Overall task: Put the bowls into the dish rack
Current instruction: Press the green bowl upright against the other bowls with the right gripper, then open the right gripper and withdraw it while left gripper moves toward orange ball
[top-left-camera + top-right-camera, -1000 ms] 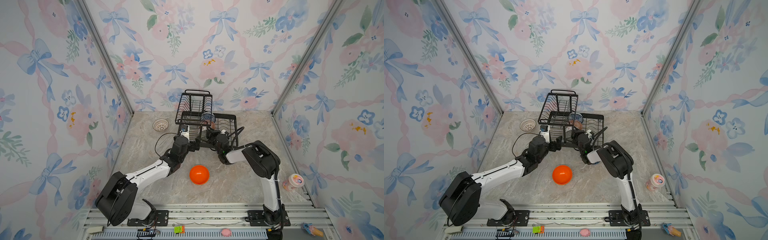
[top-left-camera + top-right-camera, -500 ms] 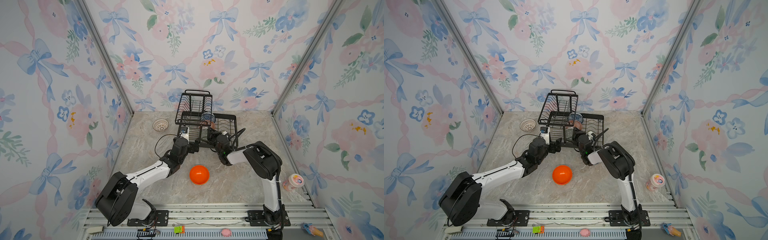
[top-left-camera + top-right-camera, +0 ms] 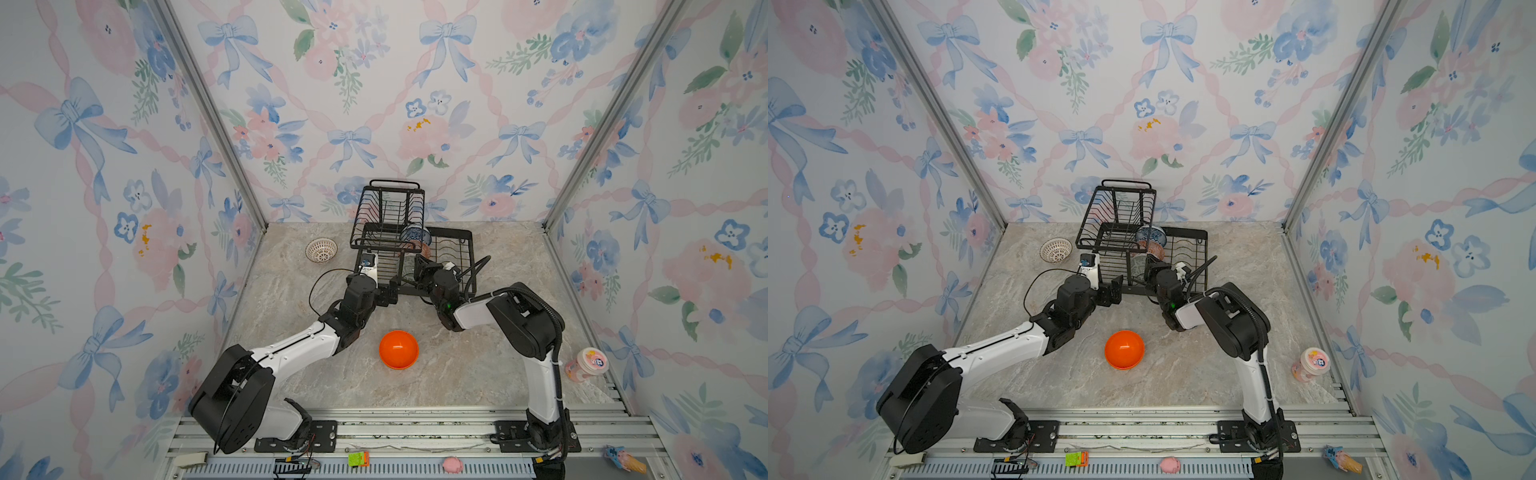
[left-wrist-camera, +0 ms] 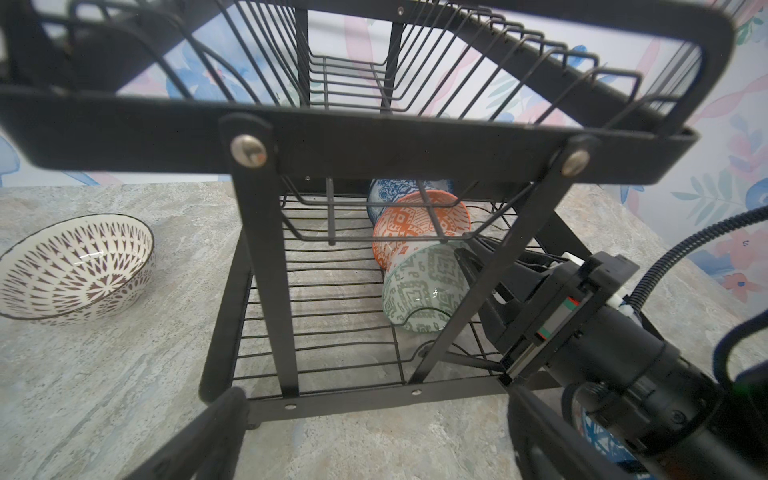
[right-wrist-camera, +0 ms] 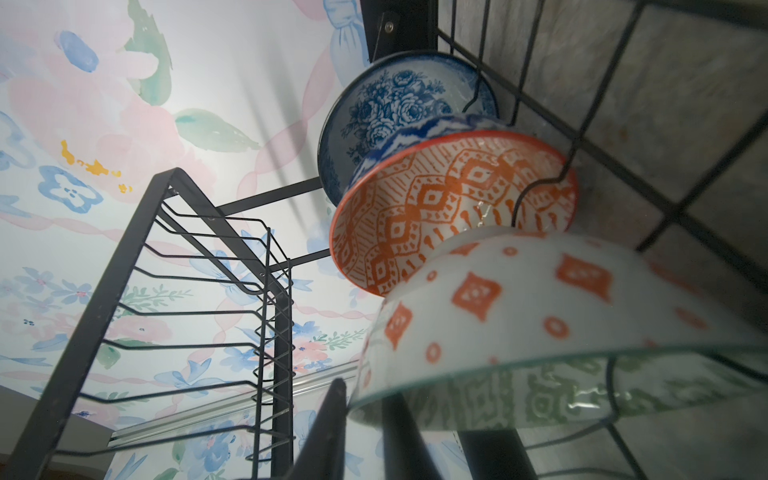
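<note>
Standing in the dish rack's [image 4: 415, 149] lower tray are 3 bowls: blue-and-white [image 4: 386, 191], red-orange [image 4: 415, 224], grey-green [image 4: 419, 291]. At the grey-green rim sits the right claw [image 4: 471, 266], grip unclear; the left claw [image 4: 374, 399] gapes wide at the rack's front.

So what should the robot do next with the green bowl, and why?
Probably ease the right gripper open and back out: the green bowl already stands on edge in the dish rack beside the red-orange bowl.
</note>
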Controlling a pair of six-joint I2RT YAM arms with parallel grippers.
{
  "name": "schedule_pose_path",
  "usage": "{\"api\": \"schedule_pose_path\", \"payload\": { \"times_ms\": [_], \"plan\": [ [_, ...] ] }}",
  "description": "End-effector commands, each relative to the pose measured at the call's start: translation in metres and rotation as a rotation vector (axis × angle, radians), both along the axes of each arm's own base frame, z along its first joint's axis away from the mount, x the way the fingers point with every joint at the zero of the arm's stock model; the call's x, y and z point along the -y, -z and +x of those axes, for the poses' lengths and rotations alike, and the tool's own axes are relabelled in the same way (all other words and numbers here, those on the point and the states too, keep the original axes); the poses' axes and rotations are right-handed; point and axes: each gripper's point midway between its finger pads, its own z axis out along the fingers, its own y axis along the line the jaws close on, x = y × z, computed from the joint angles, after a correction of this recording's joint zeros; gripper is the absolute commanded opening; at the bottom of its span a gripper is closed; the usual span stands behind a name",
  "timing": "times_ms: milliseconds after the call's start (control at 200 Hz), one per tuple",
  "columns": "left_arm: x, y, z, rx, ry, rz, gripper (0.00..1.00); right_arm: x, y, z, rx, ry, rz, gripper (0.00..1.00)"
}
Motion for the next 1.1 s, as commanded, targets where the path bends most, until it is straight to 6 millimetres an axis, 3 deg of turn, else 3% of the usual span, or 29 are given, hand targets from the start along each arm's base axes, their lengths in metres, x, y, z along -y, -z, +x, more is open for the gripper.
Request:
{"api": "schedule_pose_path", "payload": {
  "times_ms": [0,215,560,760,1095],
  "plan": [
    [-0.003,-0.005,-0.003,0.005,-0.001,-0.029,0.98,-0.011,0.025,-0.021,-0.076,-0.057,-0.106,0.22],
    [-0.003,-0.007,-0.003,0.007,0.002,-0.031,0.98,-0.004,0.009,-0.022,-0.045,-0.054,-0.138,0.25],
    [-0.002,-0.008,-0.004,0.011,0.006,-0.033,0.98,0.004,0.001,-0.024,-0.027,-0.048,-0.138,0.28],
    [-0.002,-0.011,-0.005,0.012,0.008,-0.043,0.98,0.009,-0.016,-0.028,0.007,-0.053,-0.190,0.29],
    [-0.001,-0.005,-0.013,-0.031,0.027,-0.096,0.98,0.032,-0.034,-0.039,0.000,-0.054,-0.287,0.30]
  ]
}}
